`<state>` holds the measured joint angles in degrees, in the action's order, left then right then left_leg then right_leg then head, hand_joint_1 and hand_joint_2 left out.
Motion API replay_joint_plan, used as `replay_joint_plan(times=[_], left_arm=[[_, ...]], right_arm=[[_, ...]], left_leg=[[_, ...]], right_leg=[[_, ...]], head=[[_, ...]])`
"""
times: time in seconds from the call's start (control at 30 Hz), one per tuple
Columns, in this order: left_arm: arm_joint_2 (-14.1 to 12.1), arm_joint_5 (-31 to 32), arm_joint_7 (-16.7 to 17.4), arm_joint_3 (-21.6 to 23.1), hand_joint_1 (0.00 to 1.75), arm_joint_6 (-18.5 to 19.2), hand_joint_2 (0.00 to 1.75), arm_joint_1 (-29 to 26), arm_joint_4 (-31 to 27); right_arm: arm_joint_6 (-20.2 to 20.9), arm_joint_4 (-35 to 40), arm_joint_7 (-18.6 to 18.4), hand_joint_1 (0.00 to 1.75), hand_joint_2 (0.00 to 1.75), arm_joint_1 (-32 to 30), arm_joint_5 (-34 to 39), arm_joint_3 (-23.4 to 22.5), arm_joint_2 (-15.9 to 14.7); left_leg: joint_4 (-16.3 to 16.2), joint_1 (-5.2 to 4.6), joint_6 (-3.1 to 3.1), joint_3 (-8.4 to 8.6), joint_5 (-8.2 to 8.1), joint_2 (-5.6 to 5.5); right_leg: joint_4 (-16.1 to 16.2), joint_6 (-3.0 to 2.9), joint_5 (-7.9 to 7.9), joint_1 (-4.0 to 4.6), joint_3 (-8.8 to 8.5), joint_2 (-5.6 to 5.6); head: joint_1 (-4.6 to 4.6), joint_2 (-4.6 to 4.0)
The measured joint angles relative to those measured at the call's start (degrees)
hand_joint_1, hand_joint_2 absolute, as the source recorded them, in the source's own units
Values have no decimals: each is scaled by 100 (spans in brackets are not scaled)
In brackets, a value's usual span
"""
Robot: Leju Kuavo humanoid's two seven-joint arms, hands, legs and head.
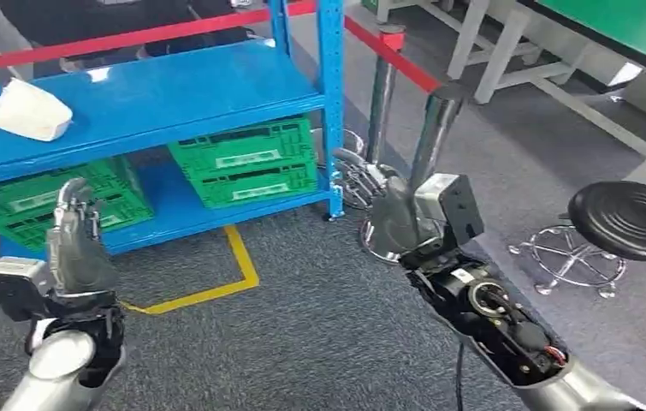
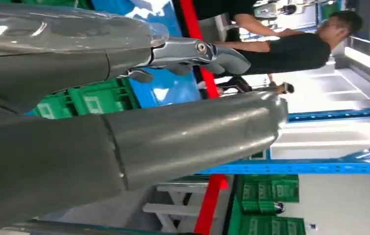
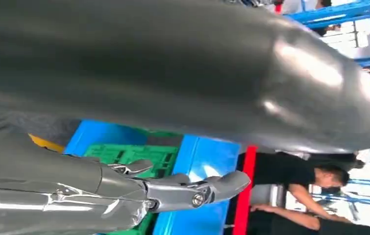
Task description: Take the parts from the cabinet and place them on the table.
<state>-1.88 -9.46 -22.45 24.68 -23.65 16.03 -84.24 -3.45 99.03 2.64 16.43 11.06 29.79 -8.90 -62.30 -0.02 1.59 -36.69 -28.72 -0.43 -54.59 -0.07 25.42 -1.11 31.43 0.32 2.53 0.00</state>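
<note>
The robot faces the blue shelf rack (image 1: 174,94), both hands raised and holding nothing: left hand (image 1: 75,244) at lower left with fingers up and apart, right hand (image 1: 405,218) at centre right, fingers loosely apart. A white bagged part (image 1: 30,110) lies on the rack's upper shelf, upper left, long axis running left-right. This fits either reaching for it or returning between parts

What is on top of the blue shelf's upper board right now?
A white bag-like bundle lies on the upper board near its left end. Green crates sit on the board below; their contents are hidden by the upper board.
</note>
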Motion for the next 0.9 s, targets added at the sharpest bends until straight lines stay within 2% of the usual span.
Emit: replay_joint_plan(times=[0.03, 0.07, 0.1, 0.13, 0.17, 0.2, 0.23, 0.27, 0.33, 0.37, 0.4, 0.43, 0.47, 0.5, 0.53, 0.57, 0.6, 0.63, 0.67, 0.73, 0.8, 0.83, 0.9], left_arm=[[-2, 2, 4, 0, 0, 2, 0, -11, 0], [-7, 2, 20, 0, 0, 6, 0, -28, 0], [-11, 2, 20, 0, 0, 15, 0, -36, 0], [-13, 4, 22, 0, 0, 20, 0, -36, 0], [-24, 9, 22, 0, 0, 20, 0, -30, 0], [-29, 18, 22, 0, 0, 20, 0, -24, -2], [-35, 20, 22, -2, 0, 20, 0, -20, -4], [-42, 24, 22, -2, 0, 24, 0, -13, -7], [-42, 22, 26, -2, 0, 26, 0, -12, -22], [-50, 24, 28, -2, 0, 26, 0, -10, -22], [-59, 24, 29, -2, 0, 26, 0, -10, -24], [-59, 31, 39, -2, 0, 17, 0, -12, -42], [-61, 42, 39, -2, 0, 15, 0, -4, -50], [-61, 44, 46, -2, 0, -4, 0, -6, -52], [-61, 44, 63, -2, 0, -22, 0, -21, -52], [-68, 44, 66, -2, 0, -35, 0, -37, -52], [-72, 44, 74, -2, 0, -37, 0, -49, -52], [-74, 46, 79, -2, 0, -37, 0, -62, -52], [-74, 44, 79, -2, 0, -39, 0, -68, -52], [-74, 46, 79, -2, 0, -46, 0, -70, -55], [-77, 46, 92, -2, 0, -77, 0, -70, -66], [-79, 50, 98, -2, 0, -87, 0, -73, -74], [-83, 55, 103, -2, 0, -94, 0, -82, -85]], right_arm=[[7, 4, -7, 0, 0, -6, 0, 0, 0], [7, 4, -9, 0, 0, -10, -6, 0, 0], [7, 4, -22, 0, 0, -10, -7, 0, 0], [9, 4, -28, 0, 0, -14, -7, 2, 0], [9, 7, -33, 0, 0, -14, -7, 2, 0], [15, 9, -35, 0, 0, -13, -7, 2, 2], [20, 11, -37, 0, 0, -13, -7, 2, 4], [24, 11, -37, 0, 0, -9, -7, 2, 7], [30, 13, -39, 0, 0, -8, -7, 11, 20], [33, 15, -39, 0, 0, -8, -7, 15, 28], [33, 20, -39, 0, 0, -4, -7, 15, 33], [33, 26, -39, 0, 0, -6, -7, 13, 35], [35, 26, -37, 0, 0, 7, -7, 13, 35], [42, 24, -37, 0, 0, 15, -7, 15, 35], [44, 17, -39, 0, 0, 10, -9, 20, 35], [55, 4, -39, 0, 0, 9, -7, 26, 35], [61, -9, -39, 0, 0, 9, -9, 35, 35], [70, -24, -39, 0, 0, 10, -9, 44, 37], [72, -31, -39, 0, 0, 12, -9, 48, 39], [79, -31, -35, 0, 0, 34, -9, 48, 39], [92, -48, -22, 0, 0, 68, -7, 57, 46], [94, -57, -13, 0, 0, 76, -7, 61, 52], [98, -72, -2, 0, 0, 73, -4, 66, 57]], left_leg=[[-511, 14, 23, -288, -181, 3], [-906, 23, 37, -535, -268, 3], [-1042, 29, 35, -655, -235, 4], [-913, 35, 28, -634, -83, 4], [-538, 35, 8, -488, 168, 4], [24, 35, -27, -230, 463, 4], [533, 32, -66, 18, 683, 5], [747, -7, -89, 150, 637, 1], [775, -14, -112, 143, 616, -1], [767, -26, -143, 145, 598, -5], [812, 8, -179, 173, 609, -7], [859, 39, -199, 224, 621, 0], [868, 37, -220, 251, 607, -2], [867, 38, -267, 263, 589, -1], [865, 32, -275, 268, 582, -1], [862, 28, -286, 268, 572, -1], [858, 28, -289, 271, 562, -1], [856, 29, -286, 288, 548, -7], [852, 30, -278, 311, 532, -18], [831, 30, -242, 374, 479, -41], [781, -9, -194, 331, 453, -52], [780, -4, -154, 296, 476, -50], [801, -4, -118, 307, 484, -46]], right_leg=[[-1, -12, 8, 3, -2, -1], [-2, -18, 13, 4, -2, -1], [-3, -28, 27, 5, -7, 1], [-2, -28, 34, 7, -21, 5], [-2, -25, 51, 7, -42, 12], [-1, -14, 69, 10, -76, 18], [3, 2, 96, 11, -104, 19], [-7, 37, 123, 55, -104, 25], [0, 75, 141, 48, -107, 30], [22, 106, 146, 46, -124, 23], [32, 145, 163, 60, -145, 24], [-30, 168, 230, 32, -92, 14], [-252, 190, 369, 37, -19, 2], [-663, 204, 576, 33, 170, 4], [-1215, 217, 793, 34, 447, 4], [-1636, 232, 922, 34, 678, 4], [-1857, 245, 922, 32, 824, 3], [-1770, 249, 774, 27, 816, 2], [-1456, 241, 533, 17, 692, 2], [-444, 203, -41, 10, 252, 1], [-72, 163, 7, 50, 36, 5], [-69, 131, 42, 56, 53, 4], [-54, 104, 29, 55, 55, 16]], head=[[-30, 0], [-59, 0], [-80, 0], [-100, 0], [-122, 0], [-131, 0], [-140, 0], [-151, 0], [-131, 0], [-135, 0], [-131, 0], [-126, 0], [-98, 0], [-45, 0], [-13, 0], [0, 0], [9, 0], [24, 0], [50, 0], [109, 0], [123, 0], [118, 0], [105, 0]])
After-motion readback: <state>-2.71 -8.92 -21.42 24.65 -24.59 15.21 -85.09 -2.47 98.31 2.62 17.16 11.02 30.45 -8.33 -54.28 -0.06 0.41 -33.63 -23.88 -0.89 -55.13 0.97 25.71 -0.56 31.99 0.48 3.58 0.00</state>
